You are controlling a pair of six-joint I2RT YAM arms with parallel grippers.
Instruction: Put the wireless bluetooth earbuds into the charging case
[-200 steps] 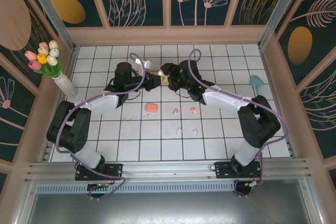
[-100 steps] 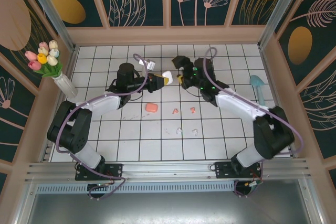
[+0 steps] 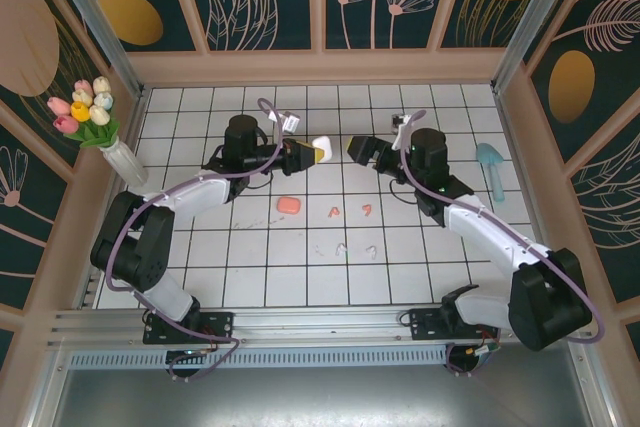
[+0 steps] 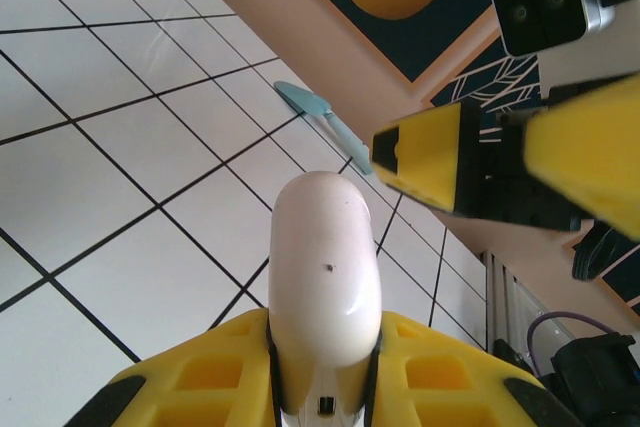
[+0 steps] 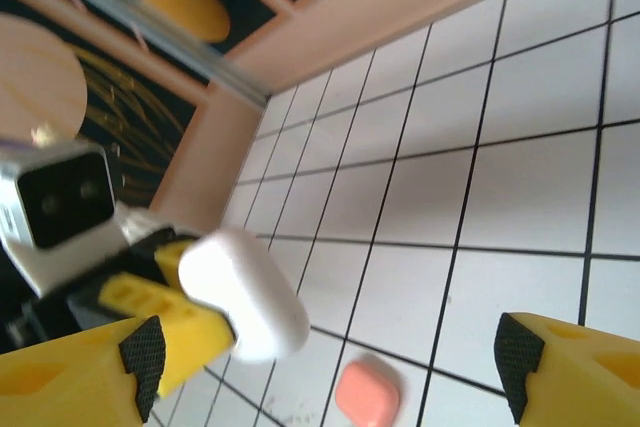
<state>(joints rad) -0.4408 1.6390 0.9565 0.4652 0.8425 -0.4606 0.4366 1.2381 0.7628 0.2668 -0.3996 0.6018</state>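
White glossy plastic, smooth and pill-shaped with one tiny dark speck on its rounded end, makes up the white charging case (image 4: 325, 282). The left claw (image 3: 312, 150) is clenched on it between ribbed yellow fingers (image 4: 175, 397), and the fingers hide the case's lower half. The lid seam is hard to make out.

A salmon-pink charging case (image 3: 288, 205), a rounded pebble shape, lies on the white-tiled counter (image 3: 200, 267) with its dark grout lines. The white case is held above the counter, beyond the pink case and slightly to its right.

The right claw (image 3: 358, 147) stands released, jaws wide apart with nothing between them. It is further right of the pink case, facing the white case across a small gap. Black pads (image 5: 143, 349) tip its yellow fingers, which are cut off at the bottom edge of the right wrist view.

Two salmon-pink earbuds (image 3: 335, 212) lie just right of the pink case, in line with it. Two white earbuds (image 3: 371, 250) lie right of it and nearer the arm bases, pale against the tiles and too small for their stems to be read. A light blue scoop-like tool (image 3: 490, 160) lies far to the right of the pink case.
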